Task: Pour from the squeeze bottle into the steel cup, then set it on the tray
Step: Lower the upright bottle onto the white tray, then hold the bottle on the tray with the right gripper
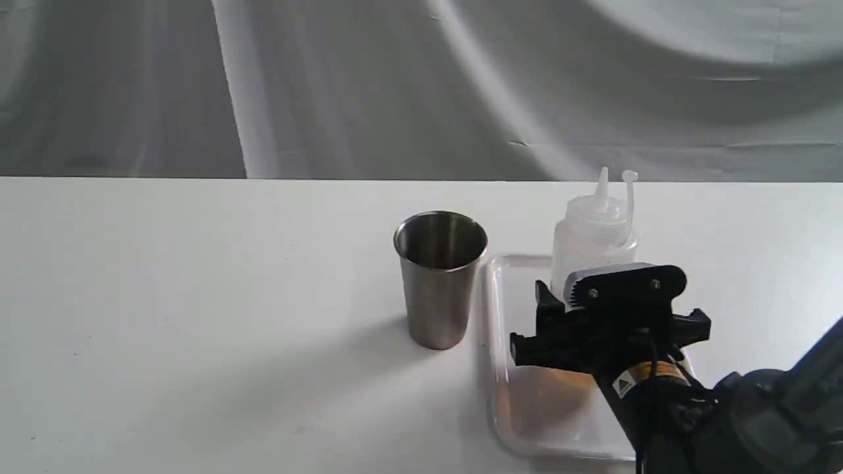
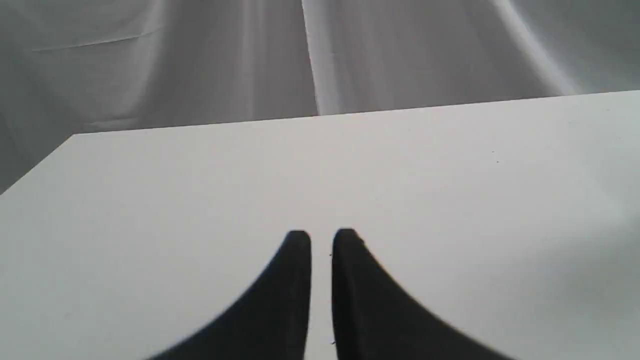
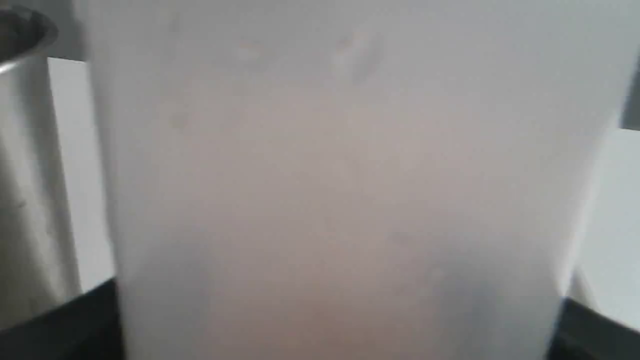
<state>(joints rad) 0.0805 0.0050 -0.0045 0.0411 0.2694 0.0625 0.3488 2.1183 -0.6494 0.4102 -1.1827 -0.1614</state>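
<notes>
White desk (image 1: 197, 296), grey draped cloth (image 1: 395, 85) behind it. The steel cup (image 1: 440, 280) stands upright on the bare desk near the middle, mouth open and interior dark, just beside the left rim of the tray (image 1: 495, 368) but not on it. The tray lies flat at right of centre, its near end partly hidden by the arm. The squeeze bottle (image 1: 593, 240) is upright over the far part of the tray, nozzle (image 1: 602, 181) pointing up, with the small cap (image 1: 630, 176) hanging off its tether beside it. The base is hidden behind the jaws, so I cannot tell whether it rests on the tray or is held just clear. There is an amber tint low on the tray near the arm. The right gripper (image 1: 619, 309) comes in from the lower right at bottle mid-height. Its jaws flank the body, one dark finger (image 1: 545, 309) on the cup side and one on the other. In the right wrist view the bottle (image 3: 340, 180) fills nearly the whole frame, with a black finger (image 3: 60, 325) meeting each side — the jaws read as closed on the bottle. The cup wall (image 3: 25, 175) shows at the edge of that view. The left gripper (image 2: 321, 237) shows only in its own wrist view, over bare desk (image 2: 150, 200) — jaws drawn together to a thin slit, nothing between them.
</notes>
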